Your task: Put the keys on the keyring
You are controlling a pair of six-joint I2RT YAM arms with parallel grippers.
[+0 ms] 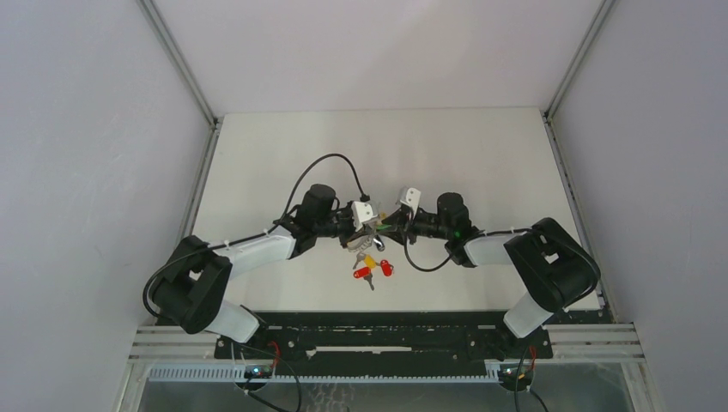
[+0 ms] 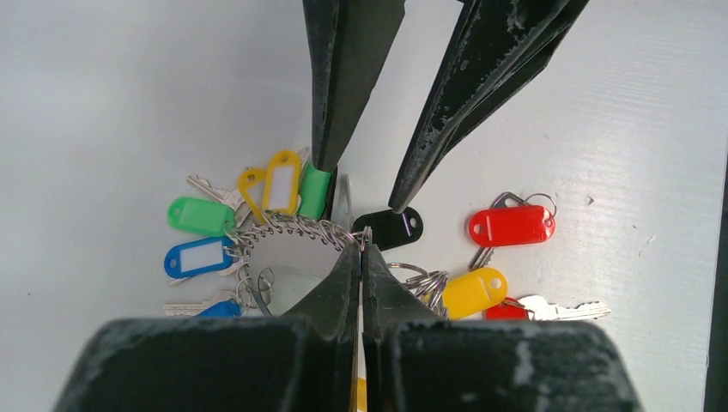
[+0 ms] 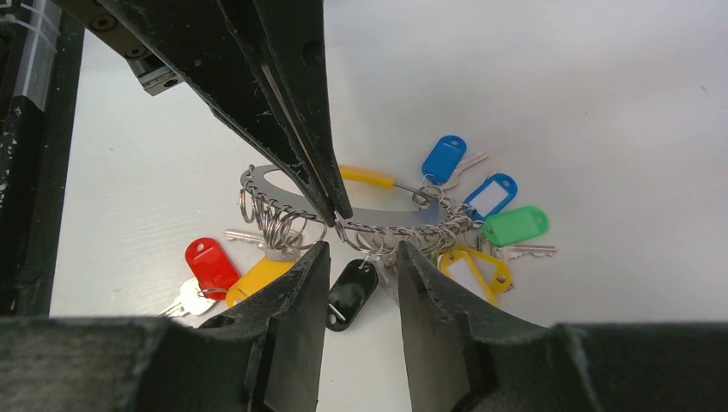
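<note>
The keyring (image 3: 266, 182) is a flat silver loop with a yellow-handled metal hook at it. It carries many small rings with blue (image 3: 443, 159), green (image 3: 515, 225), yellow-framed and black (image 3: 350, 294) tags. My left gripper (image 2: 361, 249) is shut on its ring row (image 2: 296, 227) and holds it well above the table. My right gripper (image 3: 360, 251) is open, facing it, its fingers on either side of the black tag. A red-tagged key (image 2: 511, 225) and a yellow-tagged key (image 2: 475, 292) lie beside the bunch. Whether they hang on the ring I cannot tell.
In the top view both grippers (image 1: 382, 227) meet over the middle of the white table (image 1: 429, 146), with the red and yellow tags (image 1: 369, 268) just in front of them. A silver key (image 2: 562, 309) lies near a second red tag. Grey walls enclose three sides.
</note>
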